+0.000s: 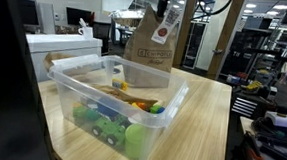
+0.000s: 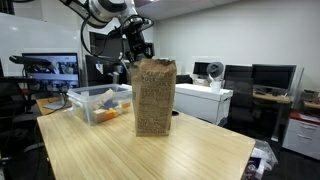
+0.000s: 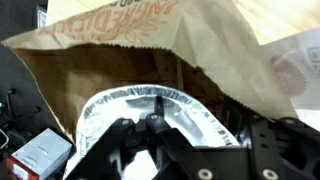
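A tall brown paper bag (image 1: 151,45) stands upright on the wooden table (image 1: 202,134); it also shows in the other exterior view (image 2: 154,95). My gripper (image 2: 137,52) hangs right at the bag's open mouth, as the exterior view from the bin side (image 1: 162,9) also shows. In the wrist view the gripper (image 3: 157,112) is part open at the rim of a round silver foil pan (image 3: 195,118), which sits in the bag's opening (image 3: 120,50). The pan is hidden in both exterior views.
A clear plastic bin (image 1: 174,100) with green and orange toys (image 1: 106,123) stands on the table beside the bag; it is also seen at the table's far end (image 2: 85,95). Desks, monitors and shelving surround the table (image 2: 150,155).
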